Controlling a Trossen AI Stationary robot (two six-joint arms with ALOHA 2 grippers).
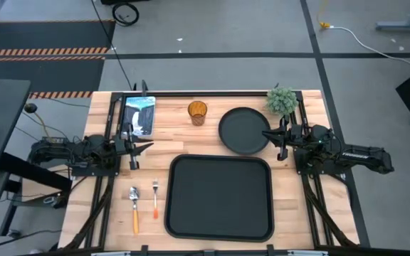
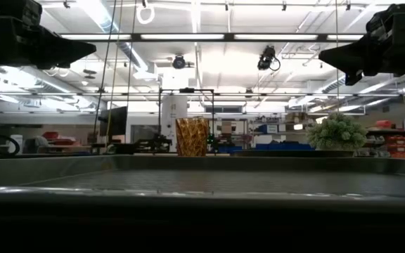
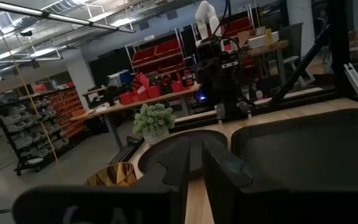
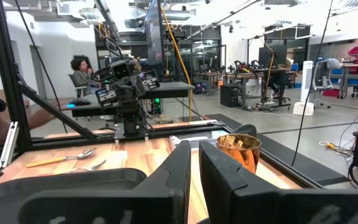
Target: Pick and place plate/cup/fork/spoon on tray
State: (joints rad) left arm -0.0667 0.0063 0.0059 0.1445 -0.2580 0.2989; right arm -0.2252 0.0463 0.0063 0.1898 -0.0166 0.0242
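Tray (image 1: 219, 197) sits at 6 o'clock on the table (image 1: 77, 206), nothing on it. Spoon (image 1: 134, 207) and fork (image 1: 155, 199) lie side by side at 8 o'clock, just left of the tray. Left gripper (image 1: 139, 148) hovers at 9 o'clock, fingers pressed nearly together. Right gripper (image 1: 271, 134) at 3 o'clock, at the plate's edge, fingers close together too. Plate (image 1: 244, 130) at 1 o'clock beyond the tray; cup (image 1: 197, 112) at 12, left of the plate. Small plant (image 1: 282, 100) far right corner.
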